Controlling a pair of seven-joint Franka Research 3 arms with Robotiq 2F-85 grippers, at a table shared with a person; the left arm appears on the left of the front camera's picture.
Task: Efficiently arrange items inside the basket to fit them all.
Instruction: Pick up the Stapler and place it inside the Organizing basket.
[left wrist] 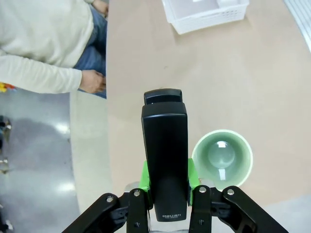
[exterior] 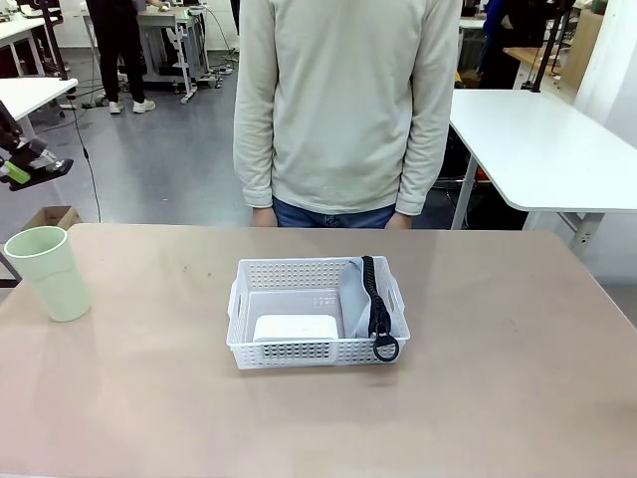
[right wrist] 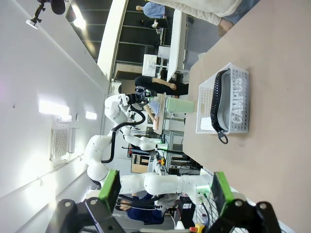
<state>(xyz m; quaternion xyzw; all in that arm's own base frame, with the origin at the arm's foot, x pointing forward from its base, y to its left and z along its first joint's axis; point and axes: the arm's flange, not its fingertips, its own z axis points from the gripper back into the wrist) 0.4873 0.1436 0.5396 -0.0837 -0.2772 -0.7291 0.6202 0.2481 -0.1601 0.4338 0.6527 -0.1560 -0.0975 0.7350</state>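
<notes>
The white perforated basket (exterior: 289, 269) sits mid-table. Inside it a white rounded box (exterior: 295, 328) lies at the front left, and the grey pouch (exterior: 355, 297) with its black strap (exterior: 377, 309) leans along the right wall. The pale green cup (exterior: 50, 271) stands upright at the table's far left. My left gripper (exterior: 30, 164) hangs high over that left edge. In the left wrist view it (left wrist: 166, 179) is shut on the black stapler (left wrist: 165, 145), above and just beside the cup (left wrist: 222, 158). My right gripper (right wrist: 165, 189) is open and holds nothing, well away from the basket (right wrist: 204, 109) and the "CAMPUS" pouch (right wrist: 236, 104).
A person in a pale sweater (exterior: 343, 100) stands at the far table edge, hands down at the sides (left wrist: 92, 80). Bare tabletop (exterior: 498, 329) surrounds the basket. A white table (exterior: 547, 149) stands behind on the right.
</notes>
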